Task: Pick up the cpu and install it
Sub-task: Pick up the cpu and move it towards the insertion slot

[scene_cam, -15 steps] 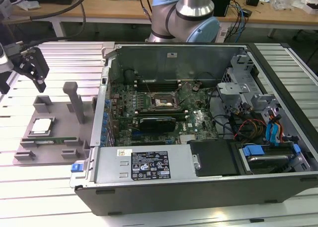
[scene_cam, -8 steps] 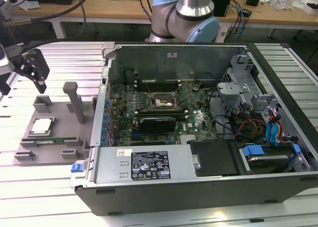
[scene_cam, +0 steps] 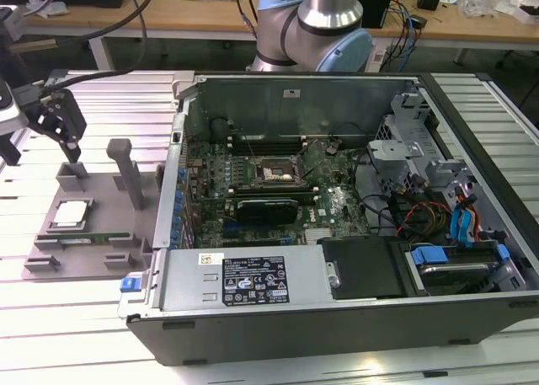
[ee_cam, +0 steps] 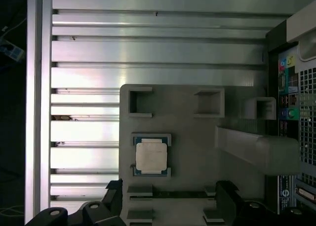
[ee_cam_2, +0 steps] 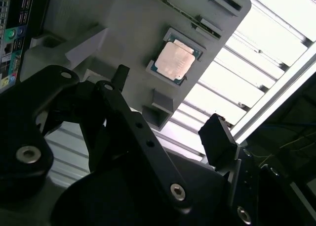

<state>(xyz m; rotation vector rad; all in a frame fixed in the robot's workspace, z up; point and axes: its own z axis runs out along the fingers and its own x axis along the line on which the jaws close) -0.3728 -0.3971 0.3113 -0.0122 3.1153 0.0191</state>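
Closest to the lens in the second wrist view: the black claw [ee_cam_2: 169, 103], spread wide and holding nothing. Beyond its fingers [ee_cam_2: 217, 134], a grey fixture [ee_cam_2: 123, 23] on the slatted metal tabletop [ee_cam_2: 232, 82]. Seated flat in a square recess of that fixture, the cpu [ee_cam_2: 174, 61], metal top up, clear of the claw.

In the first wrist view: the claw [ee_cam: 169, 189] again, tips set well apart, nothing gripped. Beyond those tips, the cpu [ee_cam: 151, 156] in its recess, untouched. Around it, the fixture [ee_cam: 192, 137] with square pockets and a raised grey post [ee_cam: 256, 149]. Under the fixture, the tabletop [ee_cam: 148, 53]; just beside it, the rear panel of a computer case [ee_cam: 296, 112].

In the exterior view: the claw [scene_cam: 40, 156] at the exterior view's left, open, hanging over the far end of the fixture [scene_cam: 101, 204]. Nearer the camera, the cpu [scene_cam: 70, 214] flat in the fixture, apart from the claw. Just beside the cpu, a long green memory stick [scene_cam: 93, 236]. Toward the exterior view's right, the computer case [scene_cam: 253, 292] lying open, with the black socket frame [scene_cam: 274, 173] on its motherboard [scene_cam: 328, 204], well apart from the cpu.
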